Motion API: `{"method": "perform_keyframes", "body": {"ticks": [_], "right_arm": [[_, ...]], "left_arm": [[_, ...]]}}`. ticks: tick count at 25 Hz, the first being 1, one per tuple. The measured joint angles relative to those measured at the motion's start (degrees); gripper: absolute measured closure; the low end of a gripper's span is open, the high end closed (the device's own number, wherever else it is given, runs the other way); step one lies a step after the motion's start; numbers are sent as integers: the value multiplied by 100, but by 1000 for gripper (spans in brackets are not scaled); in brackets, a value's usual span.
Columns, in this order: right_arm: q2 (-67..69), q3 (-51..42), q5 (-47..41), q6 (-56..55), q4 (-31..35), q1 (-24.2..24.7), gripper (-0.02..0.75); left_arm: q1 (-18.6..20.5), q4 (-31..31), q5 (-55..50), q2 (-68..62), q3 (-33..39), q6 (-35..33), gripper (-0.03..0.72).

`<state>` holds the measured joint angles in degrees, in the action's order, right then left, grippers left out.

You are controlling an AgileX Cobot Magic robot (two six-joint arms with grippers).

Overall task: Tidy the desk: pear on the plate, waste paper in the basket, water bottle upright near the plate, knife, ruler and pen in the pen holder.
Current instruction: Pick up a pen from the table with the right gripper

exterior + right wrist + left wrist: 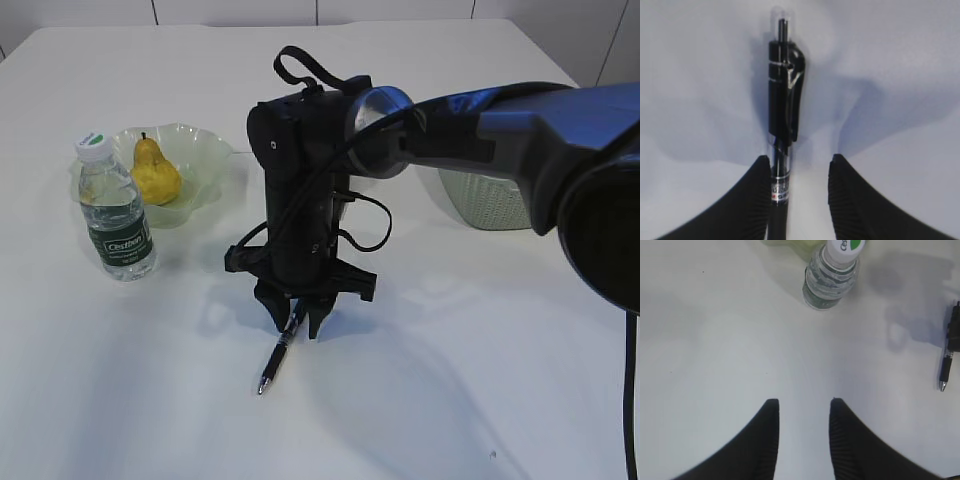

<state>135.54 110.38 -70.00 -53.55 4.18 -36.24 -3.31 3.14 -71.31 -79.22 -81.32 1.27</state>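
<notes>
The white table holds a basket, a plate with the pear, and an upright bottle beside it. The right gripper straddles the pen, jaws apart, not clamping. The left gripper hovers part-open, empty.

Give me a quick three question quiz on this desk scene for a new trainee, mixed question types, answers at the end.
1. True or false: the pear lies on the plate.
2. The water bottle is: A) lying flat, B) upright beside the plate, C) in the basket.
3. Which thing lies between the right gripper's jaws?

Key
1. True.
2. B.
3. The pen: it lies on the table, against one jaw, with a gap to the other, so it is not yet gripped.
</notes>
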Motion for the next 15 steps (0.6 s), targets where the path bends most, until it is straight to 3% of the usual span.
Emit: {"method": "perform_keyframes", "body": {"ticks": [15], "right_arm": [[49,3,0,23,138,0,417]], "left_arm": [[0,0,0,0,0,0,449]]}}
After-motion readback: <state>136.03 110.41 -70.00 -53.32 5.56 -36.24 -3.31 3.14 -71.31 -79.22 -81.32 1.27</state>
